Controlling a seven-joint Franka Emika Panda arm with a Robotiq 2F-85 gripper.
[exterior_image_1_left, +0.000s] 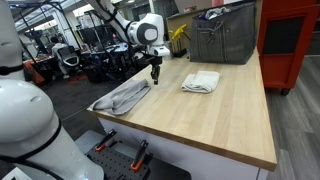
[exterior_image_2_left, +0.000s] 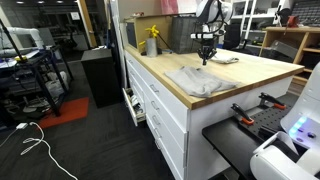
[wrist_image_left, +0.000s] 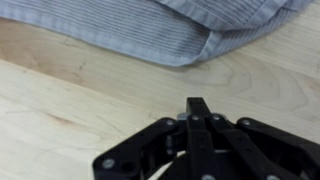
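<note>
Hanging over the table (exterior_image_1_left: 230, 120), the claw (exterior_image_1_left: 155, 77) is pressed together, tips meeting, pinching nothing. It points straight down. Whether the tips touch the wood or stop just above it, cannot tell.

Wrist view: the claw (wrist_image_left: 198, 104) sits at the bottom of the frame, shut, with bare wood under and around it. The cloth (wrist_image_left: 150, 25) lies just ahead of the tips, close but not touching. It is gray, finely striped and rumpled, and a folded hem is the part nearest the claw.

In an exterior view the cloth (exterior_image_1_left: 125, 95) lies flat on the table just beside the claw and reaches out to the table's edge. A white towel (exterior_image_1_left: 201, 82), folded, lies on the claw's other side, near but clearly apart. The claw stands between the two, closer to the cloth.

In an exterior view from the table's end, the claw (exterior_image_2_left: 206, 60) hangs just behind the cloth (exterior_image_2_left: 200, 80), with the towel (exterior_image_2_left: 222, 60) just beside it, a little further back.

A gray bin (exterior_image_1_left: 222, 38) stands on the table behind the towel, well apart from the claw. A yellow object (exterior_image_2_left: 152, 42) stands upright on the table, also well apart from the claw. A red cabinet (exterior_image_1_left: 290, 40) stands off the table past the bin, farthest from the claw.
</note>
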